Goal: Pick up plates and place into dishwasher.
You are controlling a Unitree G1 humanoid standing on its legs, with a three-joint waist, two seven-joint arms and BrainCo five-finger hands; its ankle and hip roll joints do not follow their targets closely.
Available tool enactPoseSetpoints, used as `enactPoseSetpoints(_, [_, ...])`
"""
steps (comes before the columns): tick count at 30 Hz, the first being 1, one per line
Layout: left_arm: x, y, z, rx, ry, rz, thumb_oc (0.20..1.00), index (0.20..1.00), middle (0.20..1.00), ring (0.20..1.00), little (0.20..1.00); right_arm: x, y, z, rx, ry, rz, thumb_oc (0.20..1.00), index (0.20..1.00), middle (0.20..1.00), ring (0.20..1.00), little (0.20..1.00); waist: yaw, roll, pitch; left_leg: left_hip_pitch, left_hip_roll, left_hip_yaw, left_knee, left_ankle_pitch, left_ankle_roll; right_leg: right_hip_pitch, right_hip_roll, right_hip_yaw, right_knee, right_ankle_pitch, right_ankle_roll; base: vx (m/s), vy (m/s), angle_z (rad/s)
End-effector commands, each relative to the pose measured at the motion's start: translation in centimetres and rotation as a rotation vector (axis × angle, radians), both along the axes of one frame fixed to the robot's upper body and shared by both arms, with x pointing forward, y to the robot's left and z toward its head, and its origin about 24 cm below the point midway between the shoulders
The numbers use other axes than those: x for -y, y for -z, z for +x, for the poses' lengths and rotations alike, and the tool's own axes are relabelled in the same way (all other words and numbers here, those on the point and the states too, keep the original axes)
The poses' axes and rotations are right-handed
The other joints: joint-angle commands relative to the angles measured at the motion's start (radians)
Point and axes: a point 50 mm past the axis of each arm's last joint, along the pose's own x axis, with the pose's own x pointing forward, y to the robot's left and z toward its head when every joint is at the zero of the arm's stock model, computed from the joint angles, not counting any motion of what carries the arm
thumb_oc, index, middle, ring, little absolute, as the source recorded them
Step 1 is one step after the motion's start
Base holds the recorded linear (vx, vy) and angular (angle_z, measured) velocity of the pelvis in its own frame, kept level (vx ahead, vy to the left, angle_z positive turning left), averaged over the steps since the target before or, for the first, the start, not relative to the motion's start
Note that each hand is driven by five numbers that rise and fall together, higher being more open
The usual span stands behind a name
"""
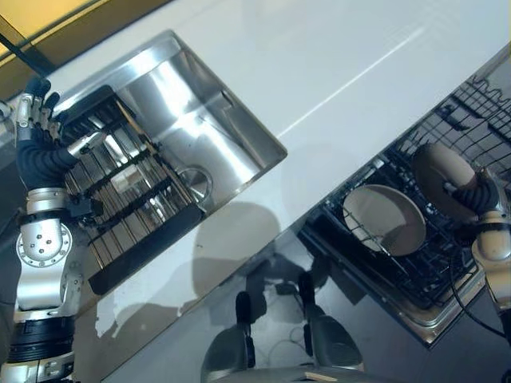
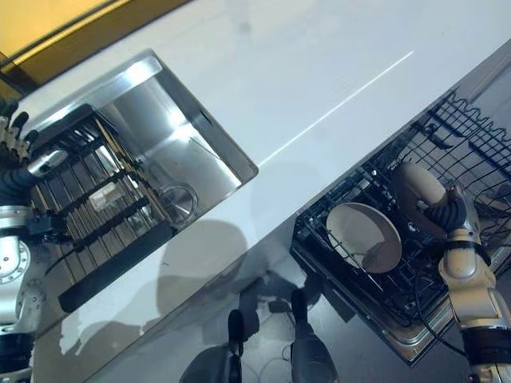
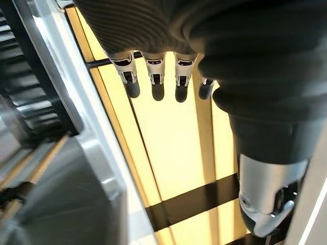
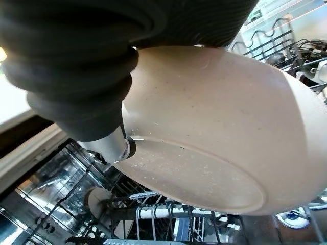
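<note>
Right hand [image 4: 76, 76] grasping beige plate [image 4: 214, 132] over rack [image 2: 375, 295], beside second plate [image 2: 363, 237]; left hand [image 3: 153, 76] released above sink [image 1: 192, 128]; no legible writing.

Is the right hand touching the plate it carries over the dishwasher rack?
Touching. The right wrist view shows the right hand with its thumb pressed against the plate's underside.

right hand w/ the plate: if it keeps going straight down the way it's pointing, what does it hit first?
Most likely the wire tines of the dishwasher rack, directly beneath the plate held in the right hand. The plate's lower edge would meet them before the hand does. A second plate stands beside it; depth between them is unclear.
</note>
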Motion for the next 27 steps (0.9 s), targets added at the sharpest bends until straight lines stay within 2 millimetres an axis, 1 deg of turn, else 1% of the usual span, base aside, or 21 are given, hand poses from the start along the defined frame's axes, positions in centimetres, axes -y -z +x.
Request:
enactPoseSetpoints(1, [0.4, -2.4, 0.8, 0.091, -0.006, 0.074, 1.0, 1.0, 1.0, 1.0, 1.0, -0.4, -4.3, 1.3, 0.107, -0.044, -0.15, 0.2, 0.2, 0.2, 0.2, 0.2, 0.006, -0.013, 0.013, -0.131, -0.007, -0.078, 0.051, 0.075, 0.017, -0.038, -0.003, -0.046, 0.129, -0.089, 0.014, -0.02, -0.104, 0.0])
enactPoseSetpoints(6, [0.2, -3.2, 1.0, 0.103, -0.01, 0.081, 1.0, 1.0, 1.0, 1.0, 1.0, -0.3, -5.3, 2.1, 0.082, -0.093, -0.16, 0.2, 0.2, 0.2, 0.2, 0.2, 0.01, -0.006, 0.052, -0.177, 0.0, -0.081, 0.081, 0.077, 0.011, -0.078, 0.003, -0.066, 0.16, -0.096, 0.003, 0.01, -0.094, -0.01])
enactPoseSetpoints(9, [0.3, -3.8, 1.2, 0.113, -0.012, 0.097, 1.0, 1.0, 1.0, 1.0, 1.0, -0.2, -5.5, 2.5, 0.04, -0.109, -0.167, 0.2, 0.2, 0.2, 0.2, 0.2, 0.016, -0.005, 0.068, -0.194, 0.0, -0.083, 0.088, 0.079, 0.009, -0.095, 0.004, -0.077, 0.168, -0.098, 0.0, 0.0, -0.096, -0.03])
enactPoseSetpoints(13, [0.2, -4.8, 1.5, 0.122, -0.012, 0.104, 1.0, 1.0, 1.0, 1.0, 1.0, 0.7, -5.3, 3.2, -0.052, -0.081, -0.183, 0.2, 0.2, 0.2, 0.2, 0.2, 0.031, -0.004, 0.083, -0.214, -0.003, -0.087, 0.095, 0.082, 0.008, -0.114, 0.003, -0.1, 0.178, -0.1, -0.003, 0.0, -0.088, -0.01])
enactPoseSetpoints(15, [0.2, -5.0, 1.7, 0.123, -0.011, 0.111, 1.0, 1.0, 1.0, 1.0, 1.0, 1.1, -5.2, 3.5, -0.081, -0.078, -0.165, 0.2, 0.2, 0.2, 0.2, 0.2, 0.033, -0.004, 0.089, -0.223, -0.005, -0.088, 0.099, 0.083, 0.008, -0.123, 0.005, -0.105, 0.183, -0.1, -0.005, 0.0, -0.079, 0.04])
enactPoseSetpoints(18, [0.3, -5.2, 1.9, 0.123, -0.011, 0.118, 1.0, 1.0, 1.0, 1.0, 1.0, 1.3, -4.1, 3.9, -0.14, -0.076, -0.137, 0.2, 0.2, 0.2, 0.2, 0.2, 0.038, 0.0, 0.099, -0.241, -0.008, -0.091, 0.112, 0.085, 0.008, -0.139, 0.005, -0.113, 0.195, -0.101, -0.008, 0.0, -0.062, 0.07])
enactPoseSetpoints(20, [0.4, -5.3, 2.0, 0.125, -0.013, 0.125, 1.0, 1.0, 1.0, 1.0, 1.0, 1.4, -2.8, 4.0, -0.188, -0.072, -0.109, 0.2, 0.2, 0.2, 0.2, 0.2, 0.041, 0.006, 0.109, -0.248, -0.011, -0.091, 0.114, 0.088, 0.011, -0.147, 0.005, -0.117, 0.201, -0.102, -0.01, -0.01, -0.05, 0.08])
enactPoseSetpoints(25, [0.9, -5.8, 2.3, 0.133, -0.002, 0.132, 1.0, 1.0, 1.0, 1.0, 1.0, 2.1, -0.5, 4.2, -0.26, -0.022, -0.067, 0.2, 0.2, 0.2, 0.2, 0.2, 0.052, 0.024, 0.125, -0.259, -0.02, -0.094, 0.11, 0.092, 0.013, -0.159, -0.001, -0.129, 0.204, -0.101, -0.011, -0.02, -0.029, 0.06])
enactPoseSetpoints(27, [0.9, -6.0, 2.5, 0.137, 0.003, 0.13, 1.0, 1.0, 1.0, 1.0, 1.0, 2.3, -0.3, 4.3, -0.267, -0.008, -0.056, 0.2, 0.2, 0.2, 0.2, 0.2, 0.054, 0.029, 0.129, -0.262, -0.022, -0.094, 0.11, 0.092, 0.014, -0.164, -0.004, -0.133, 0.205, -0.101, -0.011, -0.03, -0.006, 0.06])
